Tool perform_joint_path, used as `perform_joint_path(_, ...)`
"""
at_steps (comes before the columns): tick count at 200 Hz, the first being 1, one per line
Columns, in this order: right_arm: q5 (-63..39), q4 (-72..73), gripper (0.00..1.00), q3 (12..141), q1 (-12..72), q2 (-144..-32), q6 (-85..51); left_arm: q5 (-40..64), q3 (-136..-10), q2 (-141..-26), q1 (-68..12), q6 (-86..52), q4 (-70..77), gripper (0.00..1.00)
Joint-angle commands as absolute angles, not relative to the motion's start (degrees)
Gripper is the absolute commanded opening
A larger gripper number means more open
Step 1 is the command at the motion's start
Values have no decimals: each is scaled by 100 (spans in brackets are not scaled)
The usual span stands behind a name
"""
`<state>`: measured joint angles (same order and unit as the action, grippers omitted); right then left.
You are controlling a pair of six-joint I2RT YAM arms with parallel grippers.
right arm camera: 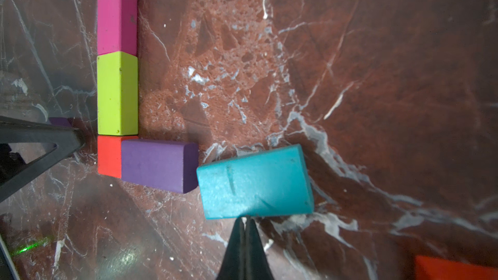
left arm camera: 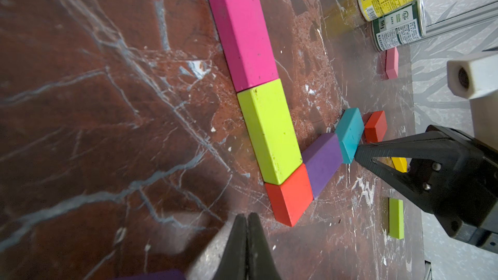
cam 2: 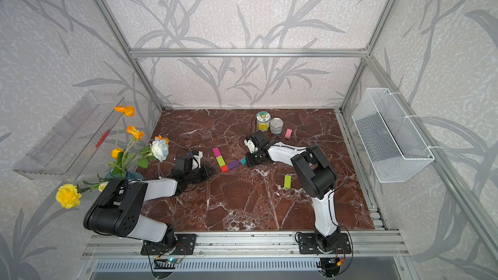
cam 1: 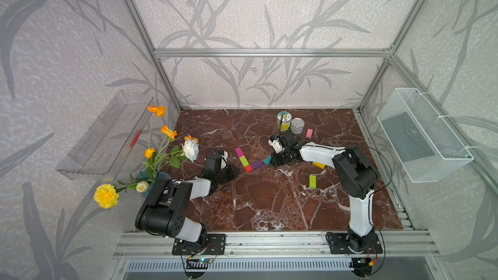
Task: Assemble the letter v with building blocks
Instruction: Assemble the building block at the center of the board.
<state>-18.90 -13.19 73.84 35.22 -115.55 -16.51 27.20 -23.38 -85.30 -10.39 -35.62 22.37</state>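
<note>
The letter v lies mid-table as two rows meeting at a red corner block (cam 1: 248, 168). One row is a magenta block (cam 1: 239, 152) and a lime block (cam 1: 244, 161). The other is a purple block (cam 1: 256, 164) and a teal block (cam 1: 267, 160), which sits slightly skewed. My right gripper (right arm camera: 245, 219) is shut and empty, its tip against the teal block's (right arm camera: 256, 181) long side. My left gripper (left arm camera: 247, 215) is shut and empty, low on the table just short of the red corner block (left arm camera: 289, 195).
Loose blocks lie around the right arm: lime (cam 1: 312, 181), yellow (cam 1: 318, 165), pink (cam 1: 309, 133) and red (left arm camera: 375, 126). Two tin cans (cam 1: 284, 121) (cam 1: 297, 125) stand at the back. A flower vase (cam 1: 153, 173) stands at the left edge. A purple block (right arm camera: 60, 122) lies by the left gripper.
</note>
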Motion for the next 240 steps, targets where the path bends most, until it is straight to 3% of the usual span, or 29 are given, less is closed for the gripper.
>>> perform_joint_path(1, -1960, -1246, 0, 7349, 3552, -11621, -1682, 2795, -2269, -8560, -1064, -3545, 2320, 6)
perform_joint_path(240, -1686, -1582, 0, 7589, 3568, -11312, -1394, 2821, -2274, -8543, -1072, -3558, 2312, 5)
